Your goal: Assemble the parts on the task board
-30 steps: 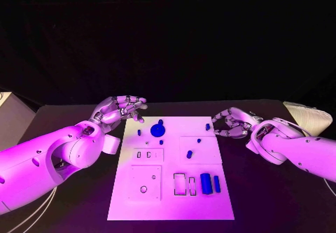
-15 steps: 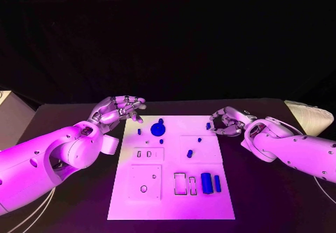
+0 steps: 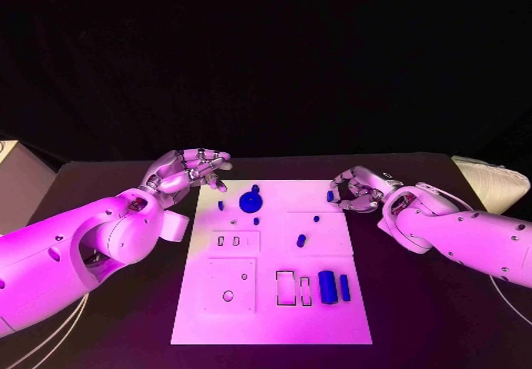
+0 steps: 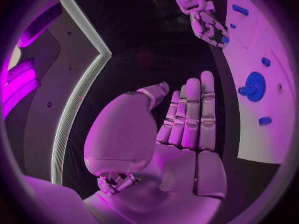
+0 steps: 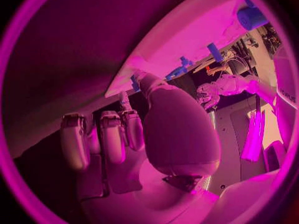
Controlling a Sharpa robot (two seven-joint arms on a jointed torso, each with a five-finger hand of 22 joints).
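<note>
**Colleague:** Black tabletop [image 3: 100, 307] and dark background, I see. Where are the task's things?

**Me:** The white task board [image 3: 271, 323] lies in the middle of the tabletop. On it I see the blue gear [image 3: 251, 203] near the far end, some small blue pegs around it, and two blue blocks [image 3: 327, 287] standing at the near right part. One small blue peg [image 3: 330, 197] is at the far right edge of the board.

**Colleague:** What has changed in the last second?

**Me:** The right robot hand [image 3: 357, 191] lowered a little at the board's far right edge. Now its fingertips are at that small peg. In the left wrist view they seem to touch it, but I cannot tell if they already pinch it. The fingers are curled.

**Colleague:** And the other one?

**Me:** The left robot hand [image 3: 188, 171] hardly moved. It hovers over the far left corner of the board, fingers loosely bent and apart, holding nothing.

**Colleague:** What does this mean for the task?

**Me:** I judge the right robot hand is starting to pick this peg. The assembly looks to be at an early stage, most parts lie loose.
</note>
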